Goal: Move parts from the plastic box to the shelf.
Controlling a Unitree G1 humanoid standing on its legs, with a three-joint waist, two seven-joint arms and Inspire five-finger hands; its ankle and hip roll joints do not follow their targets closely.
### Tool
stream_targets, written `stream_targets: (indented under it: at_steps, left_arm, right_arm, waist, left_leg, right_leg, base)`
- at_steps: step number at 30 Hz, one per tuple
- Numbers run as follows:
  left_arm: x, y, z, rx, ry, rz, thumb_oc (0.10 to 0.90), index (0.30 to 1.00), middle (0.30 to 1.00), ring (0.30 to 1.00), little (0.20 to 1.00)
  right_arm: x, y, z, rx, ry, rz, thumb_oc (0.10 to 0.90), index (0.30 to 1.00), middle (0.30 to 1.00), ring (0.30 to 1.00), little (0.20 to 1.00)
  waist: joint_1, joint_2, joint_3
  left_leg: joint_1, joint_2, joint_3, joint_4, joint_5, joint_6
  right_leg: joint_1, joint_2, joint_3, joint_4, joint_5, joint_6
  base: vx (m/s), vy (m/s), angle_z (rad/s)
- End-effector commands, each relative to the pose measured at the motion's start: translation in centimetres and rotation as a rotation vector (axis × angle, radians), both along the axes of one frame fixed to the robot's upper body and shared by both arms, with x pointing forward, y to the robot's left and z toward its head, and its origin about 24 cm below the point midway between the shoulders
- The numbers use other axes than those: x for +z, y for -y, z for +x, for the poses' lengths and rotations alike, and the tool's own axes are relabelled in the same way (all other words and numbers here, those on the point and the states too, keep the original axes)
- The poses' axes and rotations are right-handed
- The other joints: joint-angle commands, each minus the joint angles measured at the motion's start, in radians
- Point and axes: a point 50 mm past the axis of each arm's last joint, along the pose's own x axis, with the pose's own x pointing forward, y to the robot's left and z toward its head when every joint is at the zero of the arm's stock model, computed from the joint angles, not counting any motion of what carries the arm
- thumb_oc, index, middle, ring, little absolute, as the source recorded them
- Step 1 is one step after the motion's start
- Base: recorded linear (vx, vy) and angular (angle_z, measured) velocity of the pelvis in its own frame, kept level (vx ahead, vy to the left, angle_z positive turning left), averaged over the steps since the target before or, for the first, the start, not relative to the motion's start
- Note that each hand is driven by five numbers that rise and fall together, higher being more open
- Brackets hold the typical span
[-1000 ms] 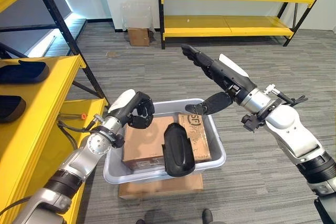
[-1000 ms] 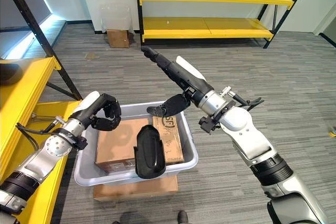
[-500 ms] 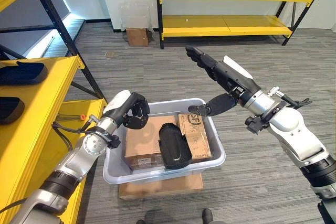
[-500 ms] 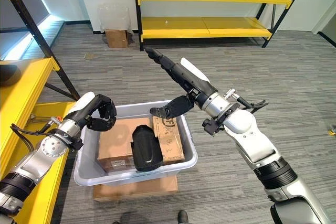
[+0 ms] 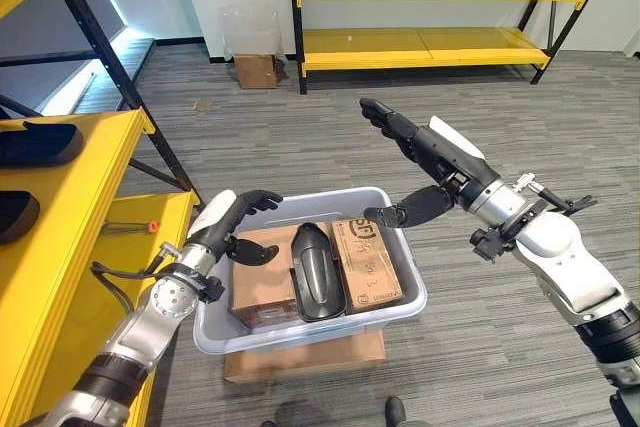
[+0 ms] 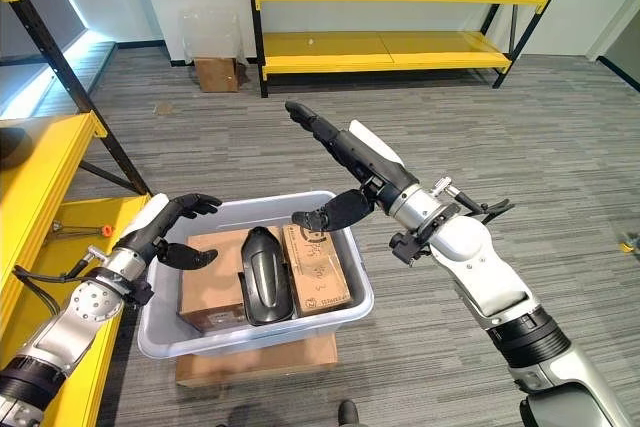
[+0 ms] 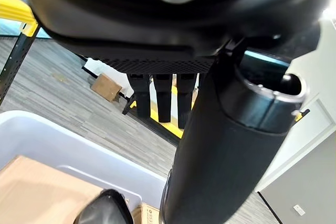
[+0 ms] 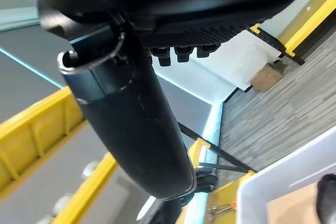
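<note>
Lying now between cardboard boxes (image 5: 365, 262) in the grey plastic box (image 5: 412, 289), the glossy black curved part (image 5: 312, 272) has dropped from upright; left hand (image 5: 235, 230) at nine o'clock has uncurled, right hand (image 5: 432, 162) stays spread.

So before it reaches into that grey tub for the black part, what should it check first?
1. Left hand open and holding nothing: ok.
2. Right hand open, raised above the plastic box: ok.
3. Black part lies free on top, between the two cardboard boxes: ok.
4. Room on the yellow shelf beside the robot's left: ok, bare board shows.
5. Part's weight or slipperiness: cannot tell.
</note>
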Motion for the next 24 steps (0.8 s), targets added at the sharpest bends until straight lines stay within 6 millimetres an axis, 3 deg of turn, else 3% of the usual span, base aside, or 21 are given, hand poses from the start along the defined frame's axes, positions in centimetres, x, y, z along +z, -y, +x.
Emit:
stream_targets:
  at_steps: [1,9,17,24]
  left_arm:
    - [5.6,-0.3,0.9,-0.015,0.261,-0.038,0.9,1.0,1.0,1.0,1.0]
    - [4.5,-0.2,-0.4,0.013,0.258,-0.075,0.9,1.0,1.0,1.0,1.0]
    - [4.2,-0.2,-1.7,0.024,0.279,-0.088,0.9,1.0,1.0,1.0,1.0]
    - [3.1,-0.2,-2.5,0.05,0.26,-0.119,0.9,1.0,1.0,1.0,1.0]
  right_arm:
    - [4.3,0.9,-0.9,-0.011,0.244,-0.01,0.9,1.0,1.0,1.0,1.0]
    - [4.3,1.7,-0.8,-0.057,0.263,-0.117,0.9,1.0,1.0,1.0,1.0]
    - [5.7,2.5,-0.7,-0.136,0.392,-0.33,0.9,1.0,1.0,1.0,1.0]
    - [6.7,1.5,-0.5,-0.12,0.494,-0.501,0.9,1.0,1.0,1.0,1.0]
  waist:
    - [0.016,-0.037,-0.106]
    - [0.03,-0.044,-0.082]
    - [0.052,-0.045,-0.05]
    - [0.077,-0.042,0.006]
  left_leg:
    - [-0.043,0.076,-0.035,-0.01,0.038,-0.031]
    - [-0.061,0.077,-0.046,-0.01,0.043,-0.031]
    - [-0.083,0.073,-0.056,-0.01,0.054,-0.031]
    - [-0.119,0.068,-0.071,-0.01,0.071,-0.028]
  right_leg:
    - [0.063,-0.046,-0.019,0.019,-0.12,0.045]
    - [0.053,-0.043,-0.026,0.023,-0.125,0.042]
    - [0.041,-0.047,-0.043,0.036,-0.13,0.04]
    - [0.003,-0.049,-0.052,0.073,-0.14,0.035]
  base:
    - [0.0,0.0,0.0]
    - [0.0,0.0,0.0]
    - [0.0,-0.003,0.02]
    - [-0.03,-0.007,0.02]
